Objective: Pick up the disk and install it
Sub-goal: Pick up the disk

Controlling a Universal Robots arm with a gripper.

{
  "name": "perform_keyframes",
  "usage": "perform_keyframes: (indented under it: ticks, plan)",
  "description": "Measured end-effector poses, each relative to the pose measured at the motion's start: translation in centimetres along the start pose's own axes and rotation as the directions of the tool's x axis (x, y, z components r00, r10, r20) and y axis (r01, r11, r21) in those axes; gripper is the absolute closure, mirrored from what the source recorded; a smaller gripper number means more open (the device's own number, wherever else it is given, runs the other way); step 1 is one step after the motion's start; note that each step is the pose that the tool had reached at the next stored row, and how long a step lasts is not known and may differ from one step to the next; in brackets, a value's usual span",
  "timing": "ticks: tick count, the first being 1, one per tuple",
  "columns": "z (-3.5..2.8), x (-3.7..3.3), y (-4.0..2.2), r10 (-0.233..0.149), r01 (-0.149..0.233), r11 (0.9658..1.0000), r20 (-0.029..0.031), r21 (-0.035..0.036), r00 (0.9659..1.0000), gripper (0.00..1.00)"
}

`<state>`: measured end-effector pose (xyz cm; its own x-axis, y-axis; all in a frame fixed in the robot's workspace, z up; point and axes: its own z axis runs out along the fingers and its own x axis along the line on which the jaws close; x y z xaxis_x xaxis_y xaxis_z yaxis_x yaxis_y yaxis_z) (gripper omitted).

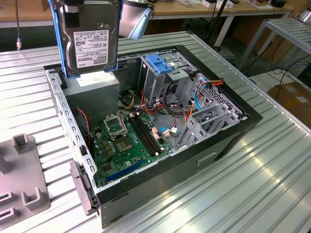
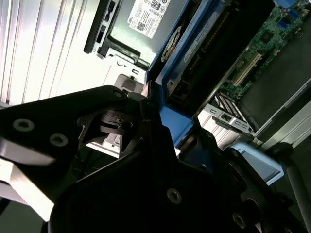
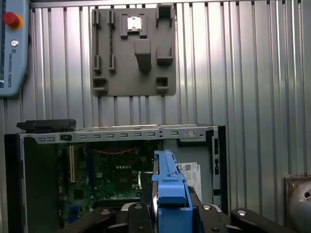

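Clamping from both sides, the claw is closed on the disk. Its black fingers press against the bright blue carrier rail that frames the drive. In the second wrist view the grip shows from close by: the blue rail runs away from the black claw body, with the drive's dark edge alongside it.

The disk hangs upright in the air, its white label facing the exterior camera and the blue rail running down both long edges. It is held over the end of the open computer case where the grey power supply box sits. Whether its lower edge touches that box I cannot tell.

Inside the case a green motherboard lies flat on the bottom. A tall grey drive cage stands to the exterior view's right of the disk, apart from it, with a blue plastic bracket on top. Red, orange and blue cables tangle between that cage and a perforated metal frame nearer the case's right-hand wall.

The case lies on its side on a ribbed metal desk. A grey fixture plate with raised blocks lies on the desk beside the case, apart from it. In the first wrist view a teach pendant with a red button rests near that plate.
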<state>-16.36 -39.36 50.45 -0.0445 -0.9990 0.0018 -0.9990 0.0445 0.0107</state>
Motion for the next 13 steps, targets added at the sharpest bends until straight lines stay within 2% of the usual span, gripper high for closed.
perform_keyframes:
  ticks: [11,12,13]
  plan:
    - [0.20,-0.21,-5.27,0.000,0.000,1.0000,-0.0002,0.0000,1.0000,0.63]
    - [0.20,-0.22,-5.55,0.000,0.000,1.0000,-0.0003,-0.0001,1.0000,0.63]
    - [0.20,-0.22,-5.55,0.000,0.000,1.0000,-0.0002,-0.0001,1.0000,0.63]
